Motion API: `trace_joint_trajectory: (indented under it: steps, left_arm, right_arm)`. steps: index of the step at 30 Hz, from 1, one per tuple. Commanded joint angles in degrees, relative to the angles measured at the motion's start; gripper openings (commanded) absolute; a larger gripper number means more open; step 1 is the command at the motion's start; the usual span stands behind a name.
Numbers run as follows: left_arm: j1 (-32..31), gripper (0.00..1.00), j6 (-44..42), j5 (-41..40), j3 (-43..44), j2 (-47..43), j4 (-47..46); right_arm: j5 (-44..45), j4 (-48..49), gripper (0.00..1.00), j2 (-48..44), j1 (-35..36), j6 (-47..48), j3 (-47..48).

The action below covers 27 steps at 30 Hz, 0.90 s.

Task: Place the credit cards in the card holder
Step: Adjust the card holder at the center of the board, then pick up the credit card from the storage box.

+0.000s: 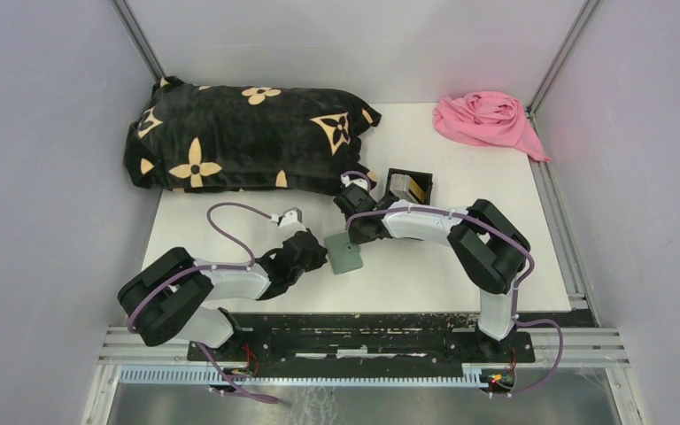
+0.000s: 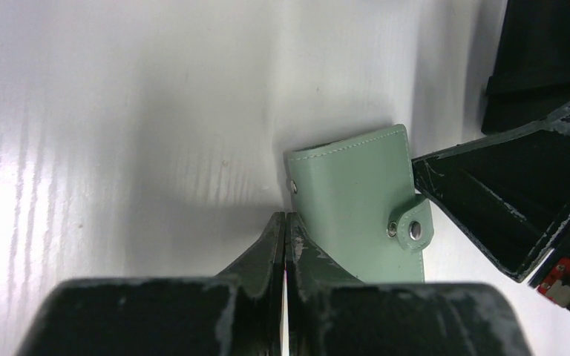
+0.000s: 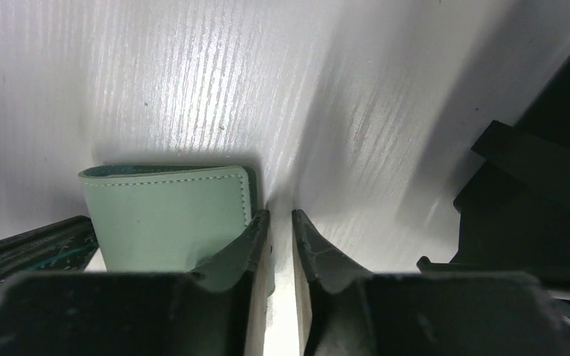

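Note:
The sage-green card holder (image 1: 345, 256) lies folded shut on the white table between my two grippers, its snap tab (image 2: 414, 228) unfastened. My left gripper (image 2: 286, 215) is shut, fingertips pressed together just off the holder's (image 2: 360, 211) left edge. Coming from the other side, my right gripper (image 3: 280, 215) stands slightly open with only bare table in the narrow gap, its left finger against the holder's (image 3: 167, 215) edge. The credit cards (image 1: 417, 189) stand on edge in a black open-topped box; a tan one shows.
The black box (image 1: 398, 180) sits just behind the right gripper (image 1: 354, 232). A black pillow with tan flowers (image 1: 248, 137) fills the back left. A pink cloth (image 1: 487, 119) lies at the back right corner. Grey walls enclose the table.

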State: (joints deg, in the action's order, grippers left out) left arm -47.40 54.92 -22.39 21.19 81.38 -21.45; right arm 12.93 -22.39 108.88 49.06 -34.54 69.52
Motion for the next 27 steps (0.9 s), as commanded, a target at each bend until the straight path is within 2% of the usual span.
trace_joint_trajectory:
  steps: [1, 7, 14, 17, 27]
  left_arm:
    - [-0.3, 0.03, 1.4, -3.4, -0.8, -2.9, 6.5]
    - [-0.3, 0.03, 1.3, -7.2, -0.6, -8.3, 10.4]
    - [-0.3, 0.03, 0.0, -8.3, 0.5, -15.6, 13.4]
    - [-0.3, 0.03, -1.0, -7.0, 0.9, -17.5, 12.0]
    - [-0.3, 0.03, -3.5, -2.4, 4.1, -13.8, 8.0]
  right_arm:
    - [3.3, -0.7, 0.26, -2.4, 0.4, 2.2, 2.9]
    - [6.2, -2.0, 0.44, -6.0, 0.4, 4.6, 3.2]
    - [8.9, -4.4, 0.51, -10.2, 0.5, 6.4, 4.7]
    - [12.9, -6.1, 0.54, -12.2, 0.3, 6.8, 5.0]
    - [14.9, -6.3, 0.60, -16.2, -7.6, 5.8, 3.8]
